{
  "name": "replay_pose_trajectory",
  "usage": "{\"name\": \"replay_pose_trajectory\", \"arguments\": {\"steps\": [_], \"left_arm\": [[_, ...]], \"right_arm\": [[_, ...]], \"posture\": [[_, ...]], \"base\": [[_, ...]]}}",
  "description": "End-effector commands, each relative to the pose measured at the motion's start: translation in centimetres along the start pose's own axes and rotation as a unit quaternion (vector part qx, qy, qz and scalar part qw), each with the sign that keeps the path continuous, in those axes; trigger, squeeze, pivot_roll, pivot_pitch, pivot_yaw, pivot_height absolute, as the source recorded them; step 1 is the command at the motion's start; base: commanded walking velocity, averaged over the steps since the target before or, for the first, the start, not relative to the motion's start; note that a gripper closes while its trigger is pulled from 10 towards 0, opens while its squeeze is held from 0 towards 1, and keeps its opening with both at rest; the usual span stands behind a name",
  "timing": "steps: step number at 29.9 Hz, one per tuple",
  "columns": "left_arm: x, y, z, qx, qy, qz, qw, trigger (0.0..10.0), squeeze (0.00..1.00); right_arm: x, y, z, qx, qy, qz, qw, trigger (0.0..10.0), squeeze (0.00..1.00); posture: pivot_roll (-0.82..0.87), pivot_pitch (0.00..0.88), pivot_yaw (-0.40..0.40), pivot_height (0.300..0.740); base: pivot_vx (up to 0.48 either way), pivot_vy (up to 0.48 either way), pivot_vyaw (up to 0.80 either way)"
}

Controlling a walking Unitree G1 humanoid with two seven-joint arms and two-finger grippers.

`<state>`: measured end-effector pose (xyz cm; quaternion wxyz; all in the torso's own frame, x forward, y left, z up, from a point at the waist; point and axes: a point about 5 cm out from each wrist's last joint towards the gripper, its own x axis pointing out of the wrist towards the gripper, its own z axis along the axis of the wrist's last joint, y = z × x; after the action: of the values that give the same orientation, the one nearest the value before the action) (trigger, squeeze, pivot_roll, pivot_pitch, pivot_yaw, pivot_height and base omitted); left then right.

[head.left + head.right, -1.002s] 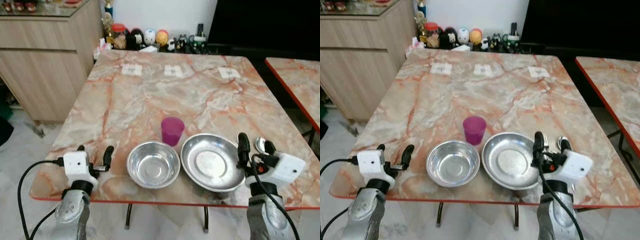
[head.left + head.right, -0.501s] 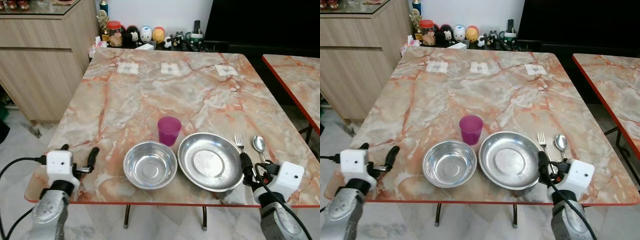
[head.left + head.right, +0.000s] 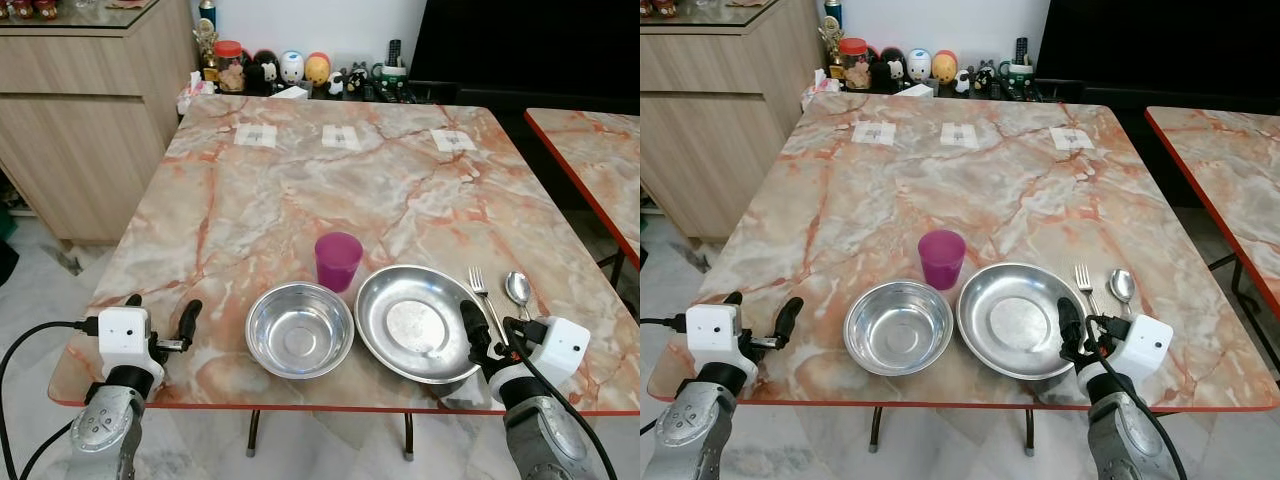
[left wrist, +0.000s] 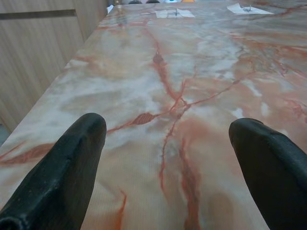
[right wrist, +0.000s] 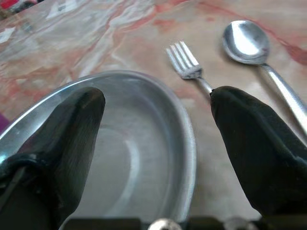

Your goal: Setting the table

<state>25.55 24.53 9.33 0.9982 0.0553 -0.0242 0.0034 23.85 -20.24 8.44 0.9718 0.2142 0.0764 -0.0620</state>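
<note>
On the marble table (image 3: 300, 190) a purple cup (image 3: 339, 260) stands behind a steel bowl (image 3: 299, 329) and a wider steel plate (image 3: 420, 323). A fork (image 3: 484, 295) and a spoon (image 3: 519, 293) lie side by side right of the plate. My right gripper (image 3: 488, 335) is open at the plate's near right edge. In the right wrist view the plate's rim (image 5: 144, 81) runs between its fingers (image 5: 249, 139), with the fork (image 5: 184, 64) and spoon (image 5: 244, 40) beyond. My left gripper (image 3: 160, 312) is open over bare marble (image 4: 168, 96) near the front left corner, left of the bowl.
Three small paper cards (image 3: 341, 138) lie along the table's far side. Figurines and jars (image 3: 290, 70) line the wall behind. A wooden cabinet (image 3: 80, 110) stands at the left, and a second marble table (image 3: 590, 150) at the right across a gap.
The right gripper, earlier raised over the fork and spoon, came down and now sits at the plate's rim. The left gripper barely shifted.
</note>
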Motion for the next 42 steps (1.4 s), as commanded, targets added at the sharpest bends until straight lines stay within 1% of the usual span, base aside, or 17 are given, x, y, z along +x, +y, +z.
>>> {"name": "replay_pose_trajectory", "arguments": {"steps": [1,4,6,8,9,11,13,17,21,25,28,36,37,38,41,42], "left_arm": [[-0.2,-0.1,0.2,0.003,-0.007,-0.002,1.0,10.0,0.0],[-0.2,-0.1,0.2,0.003,-0.007,-0.002,1.0,10.0,0.0],[-0.1,-0.3,0.1,0.002,-0.006,-0.005,1.0,10.0,0.0],[0.0,-0.3,0.1,0.001,-0.006,-0.006,1.0,10.0,0.0],[0.1,-0.6,0.2,0.0,-0.008,-0.008,1.0,10.0,0.0],[0.1,-0.7,0.2,-0.001,-0.009,-0.01,1.0,10.0,0.0],[0.1,-0.8,0.2,-0.002,-0.009,-0.01,1.0,10.0,0.0],[0.0,-0.9,0.1,-0.003,-0.008,-0.012,1.0,10.0,0.0],[-0.1,-0.9,0.0,-0.003,-0.007,-0.012,1.0,10.0,0.0],[-0.1,-0.9,0.0,-0.003,-0.006,-0.012,1.0,10.0,0.0],[0.0,-0.9,0.0,-0.003,-0.006,-0.013,1.0,10.0,0.0],[0.1,-1.1,0.0,-0.004,-0.006,-0.017,1.0,10.0,0.0],[0.0,-1.1,0.0,-0.004,-0.006,-0.016,1.0,10.0,0.0],[0.0,-1.1,0.0,-0.003,-0.006,-0.016,1.0,10.0,0.0],[0.0,-1.2,0.0,-0.004,-0.006,-0.015,1.0,10.0,0.0],[0.0,-1.2,0.0,-0.004,-0.006,-0.014,1.0,10.0,0.0]], "right_arm": [[-0.4,-1.2,-0.2,0.005,0.006,-0.033,0.999,10.0,0.0],[-0.5,-1.4,-0.3,0.016,0.01,-0.04,0.999,10.0,0.0],[-0.4,-1.6,-1.0,0.022,0.037,-0.041,0.998,10.0,0.0],[-0.3,-1.5,-1.2,0.023,0.043,-0.036,0.998,10.0,0.0],[-0.1,-1.0,-1.4,0.028,0.047,-0.014,0.998,10.0,0.0],[0.2,-0.5,-1.5,0.036,0.055,0.007,0.998,10.0,0.0],[0.6,0.2,-1.5,0.029,0.055,0.032,0.998,10.0,0.0],[0.9,0.2,-1.7,0.032,0.06,0.017,0.998,10.0,0.0],[0.8,-0.2,-2.2,0.032,0.071,-0.003,0.997,10.0,0.0],[0.6,-0.3,-2.2,0.034,0.07,-0.005,0.997,10.0,0.0],[0.4,-0.6,-2.5,0.042,0.072,-0.01,0.996,10.0,0.0],[0.6,-0.5,-3.2,0.068,0.092,-0.01,0.993,10.0,0.0],[0.7,-0.4,-3.3,0.069,0.096,-0.006,0.993,5.0,0.0],[0.8,-0.3,-3.4,0.067,0.101,-0.002,0.993,4.1,0.0],[0.8,-0.1,-3.6,0.064,0.107,0.003,0.992,3.9,0.0],[1.0,0.1,-3.7,0.065,0.107,0.004,0.992,4.3,0.0]], "posture": [[0.07,0.075,-0.075,0.74],[0.07,0.073,-0.074,0.74],[0.07,0.068,-0.072,0.74],[0.07,0.066,-0.072,0.74],[0.07,0.062,-0.072,0.74],[0.07,0.06,-0.072,0.74],[0.07,0.058,-0.074,0.74],[0.08,0.052,-0.077,0.74],[0.08,0.049,-0.077,0.74],[0.08,0.048,-0.077,0.74],[0.08,0.044,-0.074,0.74],[0.08,0.046,-0.075,0.74],[0.08,0.051,-0.076,0.74],[0.08,0.055,-0.077,0.74],[0.08,0.055,-0.077,0.74],[0.09,0.06,-0.079,0.74]], "base": [[0.0,0.0,0.0],[0.0,0.0,0.0],[0.0,0.0,0.0],[0.0,0.0,0.0],[0.0,0.0,0.0],[0.0,0.0,0.0],[0.0,0.0,0.0],[0.0,0.0,0.0],[0.0,0.0,0.0],[0.0,0.0,0.0],[0.0,0.0,0.0],[0.0,0.0,0.0],[0.0,0.0,0.0],[0.0,0.0,0.0],[0.0,0.0,0.0],[0.0,0.0,0.0]]}}
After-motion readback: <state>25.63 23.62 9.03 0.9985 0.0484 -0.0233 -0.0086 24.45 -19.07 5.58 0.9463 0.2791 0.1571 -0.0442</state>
